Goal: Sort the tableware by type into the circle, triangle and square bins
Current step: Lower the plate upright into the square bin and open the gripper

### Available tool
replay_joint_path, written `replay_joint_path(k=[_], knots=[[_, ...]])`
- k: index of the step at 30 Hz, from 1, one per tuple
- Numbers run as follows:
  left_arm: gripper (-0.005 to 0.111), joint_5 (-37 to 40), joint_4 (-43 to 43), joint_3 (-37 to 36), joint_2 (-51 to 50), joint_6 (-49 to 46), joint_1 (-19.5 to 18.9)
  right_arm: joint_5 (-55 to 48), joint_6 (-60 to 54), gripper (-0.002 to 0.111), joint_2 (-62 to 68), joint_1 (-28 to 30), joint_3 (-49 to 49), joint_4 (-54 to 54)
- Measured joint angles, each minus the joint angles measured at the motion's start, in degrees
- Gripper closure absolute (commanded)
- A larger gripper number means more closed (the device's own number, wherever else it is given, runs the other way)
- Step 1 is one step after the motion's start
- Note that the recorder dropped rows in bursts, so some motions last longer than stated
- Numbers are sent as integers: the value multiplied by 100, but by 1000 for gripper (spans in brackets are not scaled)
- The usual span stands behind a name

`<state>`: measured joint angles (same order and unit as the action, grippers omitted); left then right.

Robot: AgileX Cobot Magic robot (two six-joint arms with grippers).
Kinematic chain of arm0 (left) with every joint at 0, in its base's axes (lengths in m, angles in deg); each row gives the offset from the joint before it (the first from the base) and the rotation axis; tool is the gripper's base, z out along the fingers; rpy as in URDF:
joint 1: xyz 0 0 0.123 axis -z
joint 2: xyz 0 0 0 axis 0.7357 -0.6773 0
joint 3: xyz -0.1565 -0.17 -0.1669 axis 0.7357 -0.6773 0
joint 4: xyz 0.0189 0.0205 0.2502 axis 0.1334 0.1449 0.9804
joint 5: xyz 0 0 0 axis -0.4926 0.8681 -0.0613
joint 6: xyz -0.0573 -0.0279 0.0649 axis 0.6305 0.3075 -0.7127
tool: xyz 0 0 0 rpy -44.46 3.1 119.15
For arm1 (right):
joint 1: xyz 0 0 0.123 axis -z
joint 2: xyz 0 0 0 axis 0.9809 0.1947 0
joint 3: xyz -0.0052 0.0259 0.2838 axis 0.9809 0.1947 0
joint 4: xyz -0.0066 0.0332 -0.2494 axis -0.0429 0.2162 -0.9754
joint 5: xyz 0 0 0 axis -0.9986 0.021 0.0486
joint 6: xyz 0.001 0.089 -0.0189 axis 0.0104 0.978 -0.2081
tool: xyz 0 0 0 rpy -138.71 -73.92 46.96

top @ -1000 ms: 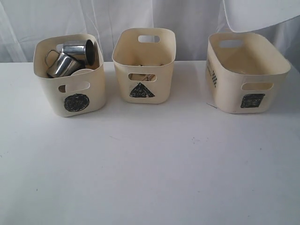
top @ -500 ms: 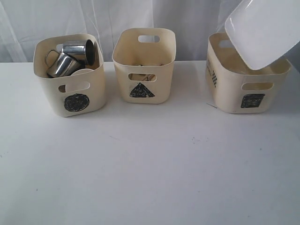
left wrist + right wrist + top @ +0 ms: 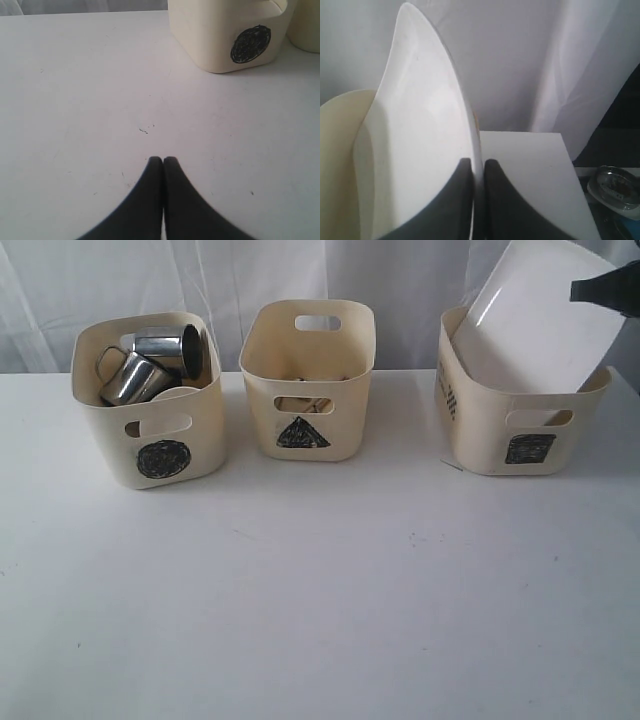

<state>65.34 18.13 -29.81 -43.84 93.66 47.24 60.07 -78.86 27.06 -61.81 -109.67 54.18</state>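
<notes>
My right gripper [image 3: 580, 288] [image 3: 478, 162] is shut on the rim of the large white rectangular plate [image 3: 545, 325] [image 3: 420, 130], which stands tilted with its lower end inside the square bin [image 3: 520, 430] [image 3: 337, 150]. Two steel mugs [image 3: 150, 365] lie in the circle bin [image 3: 150, 440] [image 3: 235, 35]. The triangle bin [image 3: 305, 405] holds wooden pieces seen through its handle slot. My left gripper [image 3: 163, 160] is shut and empty above bare table, well short of the circle bin. Bowls and cutlery are hidden.
A white curtain hangs behind the bins. The white table [image 3: 320, 590] stretches in front of them. Past the table's edge in the right wrist view lies a clear round object [image 3: 615, 187].
The plate came down from above the square bin into it, turning more upright. The square bin shifted slightly left. The right gripper tip has entered the exterior view.
</notes>
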Motion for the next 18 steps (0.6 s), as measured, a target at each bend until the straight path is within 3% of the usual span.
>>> replay_joint_path(k=[2,9,14,16,18], knots=[[107,0,0,0,0,0,0,-61,0,103,22,2,0,0],[107,0,0,0,0,0,0,-213,0,71,14,2,-9,22],[107,0,0,0,0,0,0,-631,312,72,-159,2,-23,22],[107,0,0,0,0,0,0,-1066,774,79,-450,2,-23,22],[107,0,0,0,0,0,0,-1561,1434,99,-787,2,-23,22]])
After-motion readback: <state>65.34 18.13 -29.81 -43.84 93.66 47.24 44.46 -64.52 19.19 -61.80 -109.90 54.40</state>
